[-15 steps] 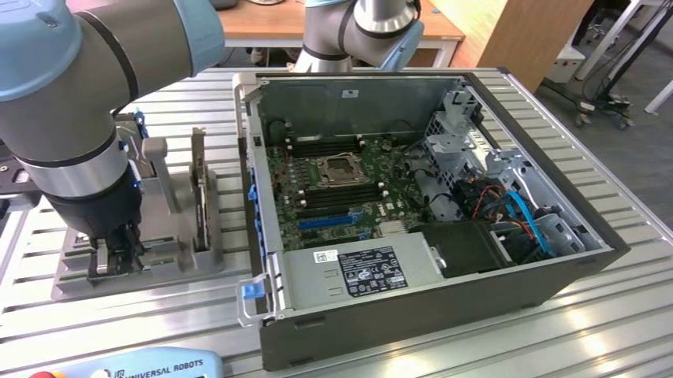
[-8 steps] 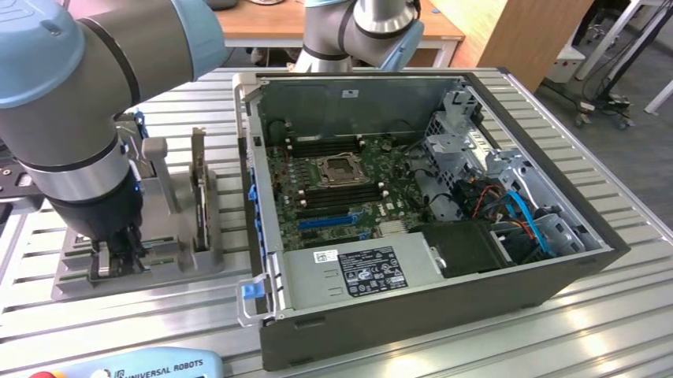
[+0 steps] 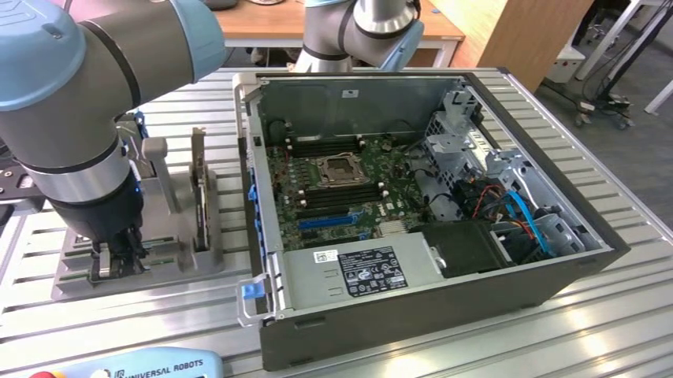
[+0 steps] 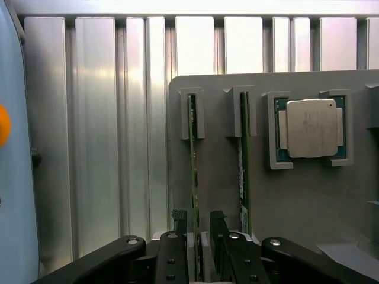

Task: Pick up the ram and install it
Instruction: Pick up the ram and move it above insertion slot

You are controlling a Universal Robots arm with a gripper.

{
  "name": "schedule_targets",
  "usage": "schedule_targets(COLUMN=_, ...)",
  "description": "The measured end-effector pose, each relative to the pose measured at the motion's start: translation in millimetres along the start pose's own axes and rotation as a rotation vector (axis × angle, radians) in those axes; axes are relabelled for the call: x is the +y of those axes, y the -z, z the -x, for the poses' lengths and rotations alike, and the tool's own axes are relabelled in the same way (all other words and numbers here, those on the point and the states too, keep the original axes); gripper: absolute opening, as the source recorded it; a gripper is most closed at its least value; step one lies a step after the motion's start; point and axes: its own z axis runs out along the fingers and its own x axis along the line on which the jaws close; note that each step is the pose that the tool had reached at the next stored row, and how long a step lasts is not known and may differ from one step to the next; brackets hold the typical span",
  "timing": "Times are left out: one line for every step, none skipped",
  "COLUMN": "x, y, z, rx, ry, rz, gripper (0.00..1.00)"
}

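While tool (image 4: 199, 223) straddles ram (image 4: 192, 157) in holder (image 4: 296, 204), jaws narrow but unclosed: off-centre closing could tilt ram, wedging it.

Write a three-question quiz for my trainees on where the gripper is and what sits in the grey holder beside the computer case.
1. True or false: the gripper has already lifted the RAM stick clear of the grey holder.
2. Multiple choice: what lies flat in the holder's square recess? A) processor chip B) cooling fan C) hard drive
3. Fill in: the gripper's fingers stand on either side of one of ___ boards set on edge in the holder's slots.
Key: 1 false; 2 A; 3 two.
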Motion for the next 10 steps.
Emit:
schedule_targets(x=0.0, y=0.0, z=0.0, rx=0.0, ry=0.0, rz=0.0, gripper=0.3)
schedule_targets(x=0.0, y=0.0, z=0.0, rx=0.0, ry=0.0, rz=0.0, gripper=0.3)
schedule_targets(x=0.0, y=-0.4, z=0.0, rx=-0.0002, ry=0.0, rz=-0.0001, gripper=0.3)
schedule_targets(x=0.0, y=-0.6, z=0.0, rx=0.0, ry=0.001, rz=0.0, gripper=0.3)
schedule_targets(x=-0.1, y=-0.9, z=0.0, rx=0.0002, ry=0.005, rz=0.0, gripper=0.3)
schedule_targets(x=-0.1, y=-1.1, z=0.0, rx=0.0004, ry=0.011, rz=0.0002, gripper=0.3)
schedule_targets(x=-0.1, y=-1.2, z=0.0, rx=0.0007, ry=0.017, rz=0.0004, gripper=0.3)
schedule_targets(x=-0.1, y=-1.4, z=0.0, rx=0.0008, ry=0.024, rz=0.0005, gripper=0.3)
schedule_targets(x=-0.1, y=-1.4, z=-0.1, rx=0.0011, ry=0.03, rz=0.0007, gripper=0.3)
schedule_targets(x=-0.1, y=-1.5, z=0.0, rx=0.0013, ry=0.035, rz=0.0008, gripper=0.3)
